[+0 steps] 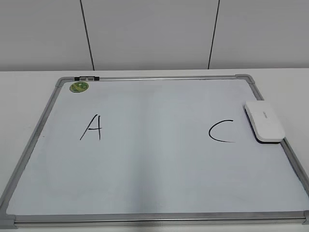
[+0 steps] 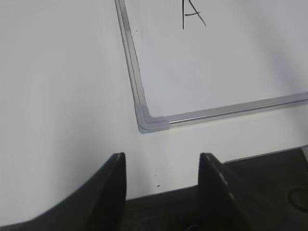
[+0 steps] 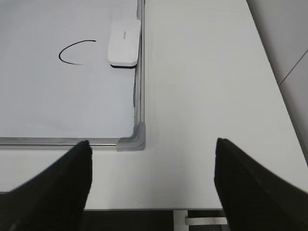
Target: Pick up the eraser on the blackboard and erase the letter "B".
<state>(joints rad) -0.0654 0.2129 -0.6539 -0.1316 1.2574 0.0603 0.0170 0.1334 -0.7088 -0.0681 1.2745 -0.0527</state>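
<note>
The blackboard point(image 1: 154, 164) is a white board with a silver-grey frame lying flat on the table. It carries a black "A" point(image 1: 92, 127) at the left and a black "C" point(image 1: 221, 131) at the right. No "B" shows between them. The white eraser point(image 1: 263, 121) lies on the board's right edge, next to the "C"; it also shows in the right wrist view point(image 3: 124, 42). My left gripper point(image 2: 162, 166) is open and empty over the table off the board's near left corner. My right gripper point(image 3: 153, 154) is open and empty off the near right corner.
A round green sticker point(image 1: 79, 87) sits at the board's far left corner, beside a small clip point(image 1: 87, 78) on the frame. The white table point(image 3: 207, 96) extends to the right of the board. A grey wall stands behind.
</note>
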